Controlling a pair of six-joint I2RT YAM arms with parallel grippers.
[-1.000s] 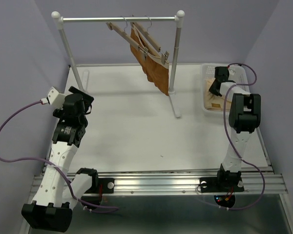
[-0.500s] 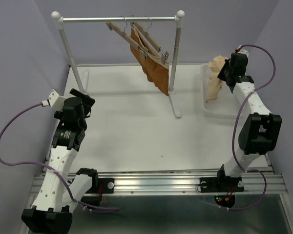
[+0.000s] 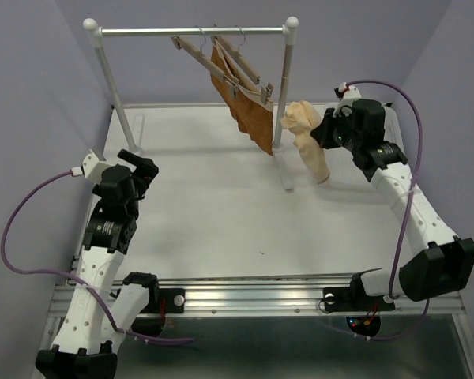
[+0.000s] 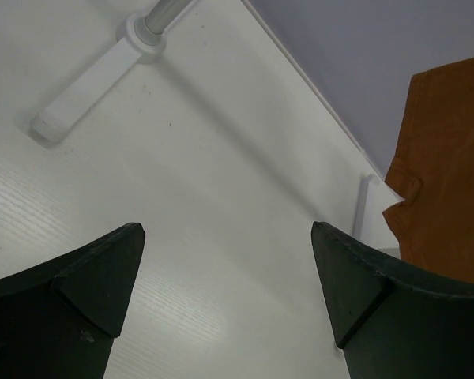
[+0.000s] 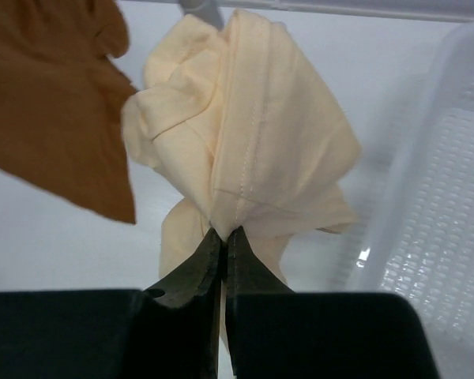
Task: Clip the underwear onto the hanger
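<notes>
The pale beige underwear (image 3: 306,136) hangs bunched in the air, just right of the rack's right post. My right gripper (image 3: 322,131) is shut on its top fold; in the right wrist view the closed fingertips (image 5: 223,234) pinch the fabric (image 5: 253,142) at a seam. The empty light wooden hanger (image 3: 194,54) hangs tilted on the rail, left of the rust-brown garment (image 3: 250,110); its clips are hard to make out. My left gripper (image 3: 142,167) is open and empty over the table's left side, its jaws wide apart in the left wrist view (image 4: 225,230).
The white rack has a right post (image 3: 283,87) and foot (image 3: 285,175), and a left foot (image 4: 91,91). A twin hanger (image 3: 245,67) holds the rust-brown garment (image 4: 446,166). A white mesh basket (image 5: 450,205) stands to the right of the underwear.
My right gripper has lifted the underwear out of the basket and carried it left toward the rack's right post. My left arm has shifted slightly forward.
</notes>
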